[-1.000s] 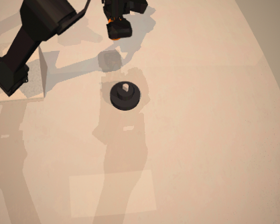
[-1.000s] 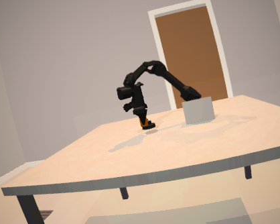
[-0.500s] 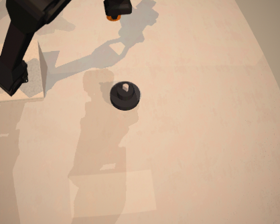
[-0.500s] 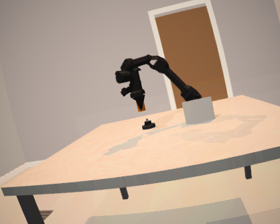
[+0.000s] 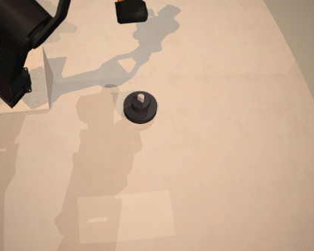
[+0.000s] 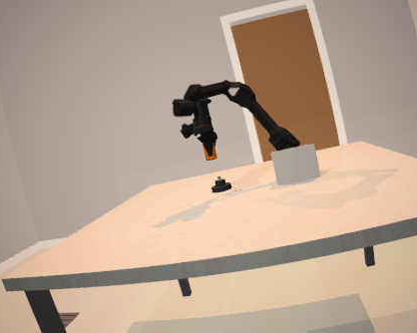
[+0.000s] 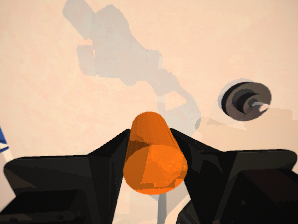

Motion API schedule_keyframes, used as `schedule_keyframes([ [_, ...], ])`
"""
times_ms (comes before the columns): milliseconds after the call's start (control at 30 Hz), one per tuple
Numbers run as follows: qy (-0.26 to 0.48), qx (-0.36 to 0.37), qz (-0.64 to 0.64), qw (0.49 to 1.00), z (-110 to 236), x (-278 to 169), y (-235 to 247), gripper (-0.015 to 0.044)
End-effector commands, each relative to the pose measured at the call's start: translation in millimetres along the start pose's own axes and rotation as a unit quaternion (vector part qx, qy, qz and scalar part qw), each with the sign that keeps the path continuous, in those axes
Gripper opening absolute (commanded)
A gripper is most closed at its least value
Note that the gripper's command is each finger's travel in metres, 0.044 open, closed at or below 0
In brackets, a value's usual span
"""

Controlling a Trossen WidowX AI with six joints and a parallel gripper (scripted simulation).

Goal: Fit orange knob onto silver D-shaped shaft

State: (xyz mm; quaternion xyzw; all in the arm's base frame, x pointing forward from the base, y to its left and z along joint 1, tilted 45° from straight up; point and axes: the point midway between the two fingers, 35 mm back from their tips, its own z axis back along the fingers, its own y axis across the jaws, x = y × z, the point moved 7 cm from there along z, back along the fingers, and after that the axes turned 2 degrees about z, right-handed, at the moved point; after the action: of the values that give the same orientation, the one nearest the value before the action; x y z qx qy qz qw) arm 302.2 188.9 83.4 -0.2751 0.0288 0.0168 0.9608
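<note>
Gripping orange knob (image 7: 154, 154), gripper (image 7: 153, 150) aloft, well apart from pedestal (image 7: 245, 101).

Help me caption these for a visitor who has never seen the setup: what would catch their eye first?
First, the bright orange knob, clamped between the black gripper and held in the air above the pale table. Next, the dark round pedestal on the table with its silver shaft standing bare, off to one side of the knob and lower. Behind the arm, a brown door stands out against the grey wall.
</note>
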Motion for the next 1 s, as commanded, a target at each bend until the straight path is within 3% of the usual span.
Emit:
schedule_keyframes([
  [0,-0.003,0.041,0.002,0.999,10,-2,-8,0.0],
  [967,-0.014,0.359,0.003,0.933,60,-17,-65,0.0],
])
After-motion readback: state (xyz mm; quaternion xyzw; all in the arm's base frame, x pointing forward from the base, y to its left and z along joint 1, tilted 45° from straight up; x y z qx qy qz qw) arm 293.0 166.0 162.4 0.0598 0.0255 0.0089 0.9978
